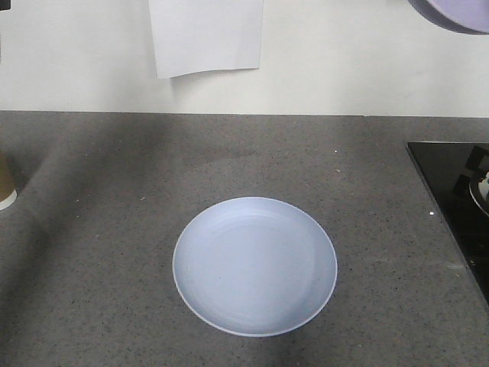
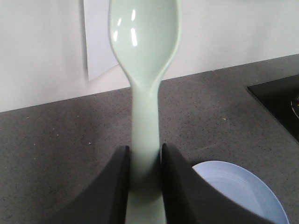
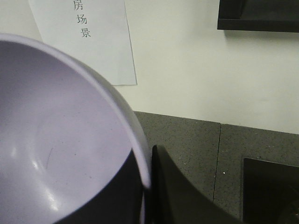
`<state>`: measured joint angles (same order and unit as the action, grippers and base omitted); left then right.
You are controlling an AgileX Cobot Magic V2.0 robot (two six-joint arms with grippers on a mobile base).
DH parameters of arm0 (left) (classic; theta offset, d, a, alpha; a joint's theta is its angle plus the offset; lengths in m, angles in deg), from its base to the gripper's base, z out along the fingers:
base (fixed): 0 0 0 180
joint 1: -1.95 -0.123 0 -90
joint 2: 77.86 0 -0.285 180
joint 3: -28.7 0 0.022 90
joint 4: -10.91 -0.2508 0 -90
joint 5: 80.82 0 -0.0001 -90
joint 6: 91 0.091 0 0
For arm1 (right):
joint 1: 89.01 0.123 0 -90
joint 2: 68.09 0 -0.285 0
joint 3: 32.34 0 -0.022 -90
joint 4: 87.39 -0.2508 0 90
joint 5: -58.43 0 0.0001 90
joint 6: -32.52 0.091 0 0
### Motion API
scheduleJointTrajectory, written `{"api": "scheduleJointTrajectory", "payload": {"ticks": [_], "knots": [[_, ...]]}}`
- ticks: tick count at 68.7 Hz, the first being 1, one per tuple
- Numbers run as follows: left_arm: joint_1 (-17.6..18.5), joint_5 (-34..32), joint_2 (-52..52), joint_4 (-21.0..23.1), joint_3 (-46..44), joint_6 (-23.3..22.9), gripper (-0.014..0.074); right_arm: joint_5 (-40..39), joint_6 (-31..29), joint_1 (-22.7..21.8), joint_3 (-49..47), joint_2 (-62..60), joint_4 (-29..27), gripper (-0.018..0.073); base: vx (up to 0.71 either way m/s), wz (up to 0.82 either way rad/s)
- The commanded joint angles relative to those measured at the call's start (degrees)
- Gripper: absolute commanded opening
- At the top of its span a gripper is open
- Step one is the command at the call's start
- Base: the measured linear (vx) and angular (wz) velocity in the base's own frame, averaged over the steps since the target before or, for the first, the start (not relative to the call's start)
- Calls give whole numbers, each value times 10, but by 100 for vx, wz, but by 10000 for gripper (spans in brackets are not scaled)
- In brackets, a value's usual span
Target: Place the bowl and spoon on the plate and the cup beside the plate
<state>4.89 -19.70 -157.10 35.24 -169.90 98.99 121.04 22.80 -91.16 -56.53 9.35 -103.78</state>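
Sitting flat on the grey counter [image 1: 99, 252], the pale blue plate [image 1: 254, 265] lies near the middle of the front view. Far to the left of the plate, at the very edge, the cup [image 1: 6, 183] stands on the counter, well apart from it (only a sliver of brown wall and white base band shows). High above and to the right of the plate, the lavender bowl [image 1: 454, 14] hangs in the air, clear of the counter. The right gripper [image 3: 145, 186] is clamped on its rim, with one dark finger inside the bowl and the other outside, and the wall pinched between them. The left gripper [image 2: 145, 154] is closed tight on the handle of the mint-white spoon [image 2: 145, 70], whose scoop points away from the fingers. The plate lies below and to the right of that gripper, and the spoon is not touching it. A black hob [image 1: 451, 191] lies right of the plate, and a white paper sheet [image 1: 206, 34] hangs on the wall behind it.
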Motion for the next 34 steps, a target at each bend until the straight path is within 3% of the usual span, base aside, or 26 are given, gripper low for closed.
{"api": "scheduleJointTrajectory", "payload": {"ticks": [1, 34], "knots": [[1, -35, 11, 19, -16, 0, -6, -40, 1, -3, -15, -11, -9, -10, 0, 0], [1, -35, 11, 19, -16, 0, -6, -40, 1, -3, -15, -11, -10, -10, 0, 0]]}}
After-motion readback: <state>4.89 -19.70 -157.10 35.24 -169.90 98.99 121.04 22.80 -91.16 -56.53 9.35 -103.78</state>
